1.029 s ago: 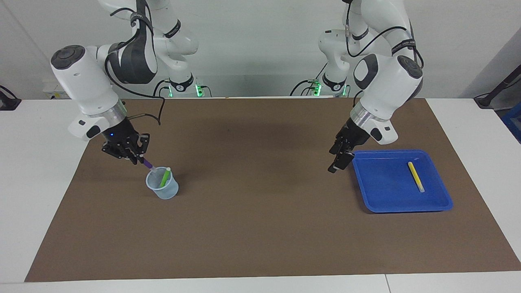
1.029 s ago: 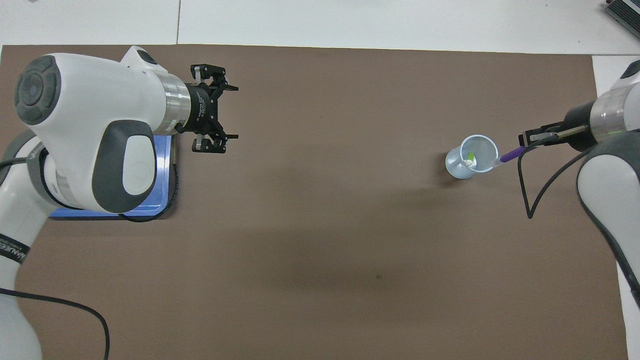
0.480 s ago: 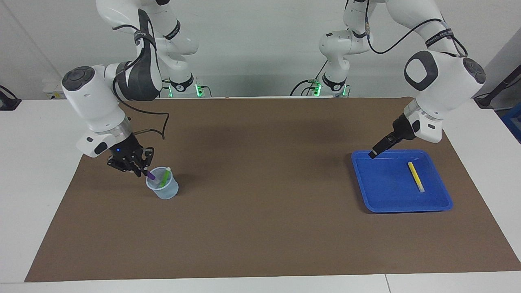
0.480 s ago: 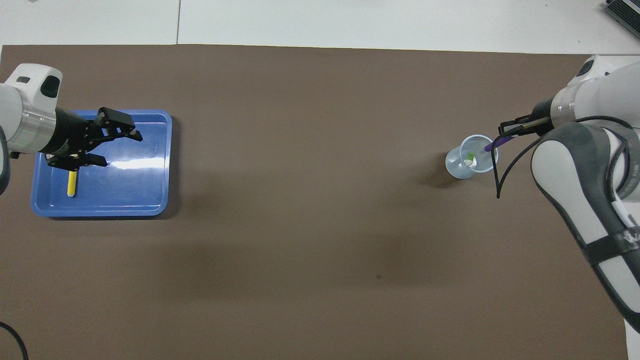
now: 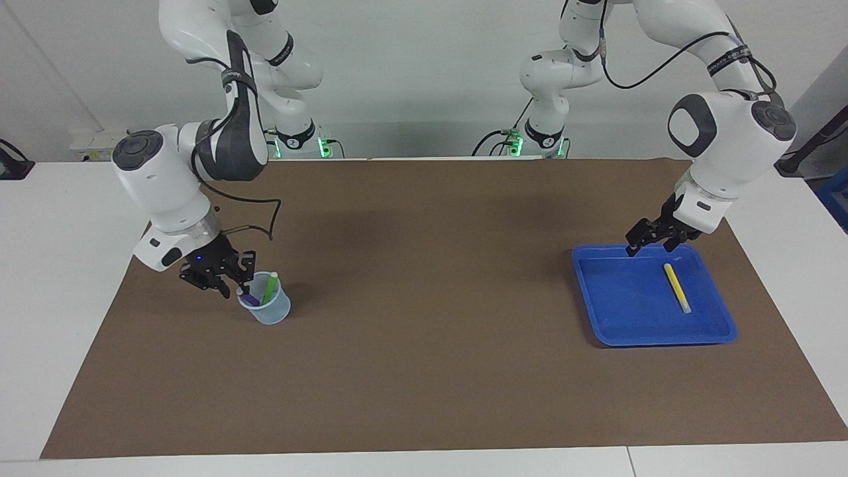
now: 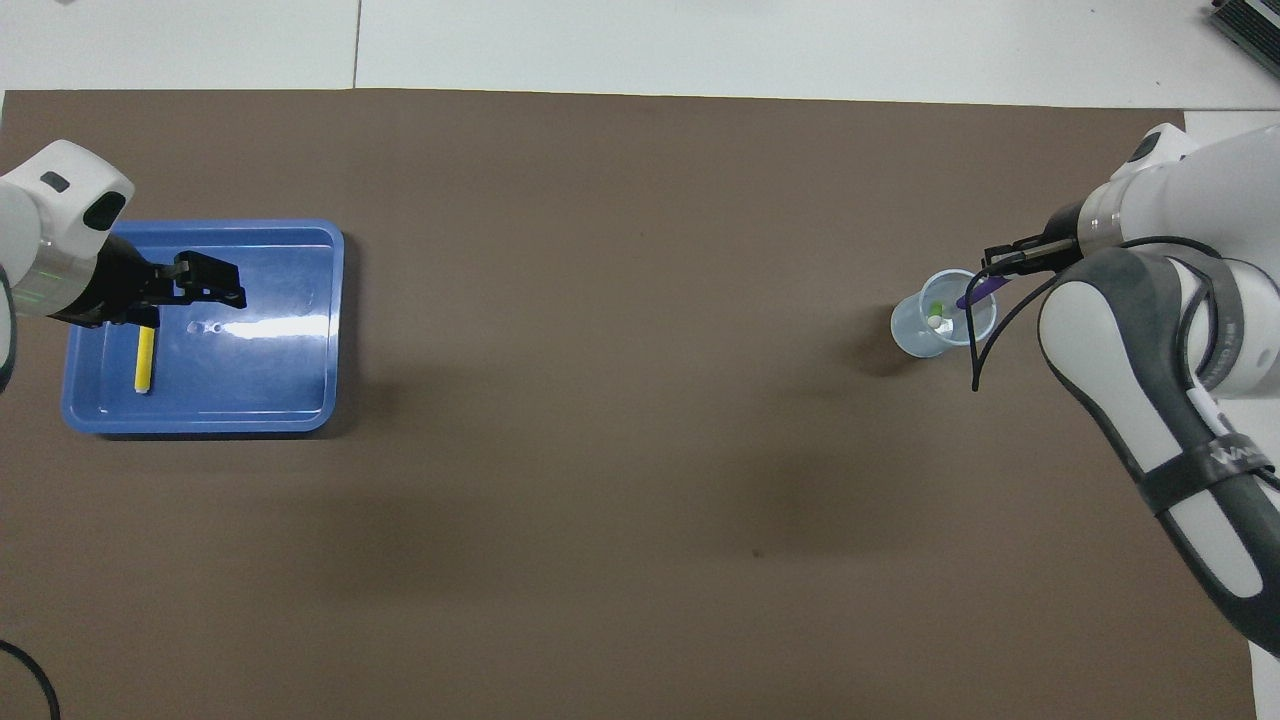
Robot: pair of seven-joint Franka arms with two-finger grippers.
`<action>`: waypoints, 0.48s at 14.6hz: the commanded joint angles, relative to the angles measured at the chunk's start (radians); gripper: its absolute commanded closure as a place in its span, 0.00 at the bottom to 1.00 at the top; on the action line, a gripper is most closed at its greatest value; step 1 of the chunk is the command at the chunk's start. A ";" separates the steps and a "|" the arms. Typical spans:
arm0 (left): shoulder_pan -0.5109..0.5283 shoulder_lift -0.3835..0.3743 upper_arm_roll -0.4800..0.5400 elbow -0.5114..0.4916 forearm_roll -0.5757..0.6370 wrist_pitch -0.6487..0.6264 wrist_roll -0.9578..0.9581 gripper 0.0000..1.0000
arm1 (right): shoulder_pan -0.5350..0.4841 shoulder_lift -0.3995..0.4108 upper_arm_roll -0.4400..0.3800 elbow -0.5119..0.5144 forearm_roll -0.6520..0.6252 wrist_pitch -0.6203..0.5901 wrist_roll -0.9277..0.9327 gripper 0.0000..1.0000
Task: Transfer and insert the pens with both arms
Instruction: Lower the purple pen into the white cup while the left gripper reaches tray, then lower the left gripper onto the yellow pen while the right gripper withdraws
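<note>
A clear plastic cup [image 5: 266, 310] [image 6: 925, 335] stands toward the right arm's end of the table. The green pen [image 5: 269, 289] [image 6: 936, 310] stands in it. The purple pen [image 5: 250, 299] [image 6: 976, 292] leans in it too, its upper end at the rim. My right gripper [image 5: 228, 281] [image 6: 1003, 260] hangs right at that upper end; whether it grips the pen does not show. The yellow pen [image 5: 677, 287] [image 6: 145, 360] lies in the blue tray [image 5: 629, 318] [image 6: 270, 400]. My left gripper [image 5: 651, 242] [image 6: 205, 283] is open and empty over the tray, close to the yellow pen.
A brown mat [image 5: 424, 371] covers most of the white table. The cup and the tray stand at its two ends, with bare mat between them. A black cable [image 6: 985, 350] loops from the right wrist beside the cup.
The right gripper has come down and the purple pen has sunk deeper into the cup. The left gripper has swung from beside the tray to over it, near the yellow pen.
</note>
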 commanded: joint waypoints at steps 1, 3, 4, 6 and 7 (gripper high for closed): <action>0.013 -0.003 -0.007 -0.055 0.114 0.087 0.127 0.00 | -0.007 -0.016 0.006 0.010 -0.022 -0.019 0.027 0.00; 0.056 0.004 -0.008 -0.065 0.118 0.104 0.245 0.00 | -0.013 -0.030 0.006 0.042 -0.023 -0.080 0.025 0.00; 0.075 0.007 -0.008 -0.072 0.118 0.115 0.274 0.00 | -0.014 -0.041 0.004 0.057 -0.023 -0.115 0.025 0.00; 0.107 0.018 -0.008 -0.110 0.118 0.167 0.290 0.00 | -0.020 -0.071 0.004 0.083 -0.023 -0.191 0.023 0.00; 0.118 0.018 -0.008 -0.121 0.118 0.178 0.290 0.00 | -0.027 -0.093 0.004 0.088 -0.022 -0.223 0.023 0.00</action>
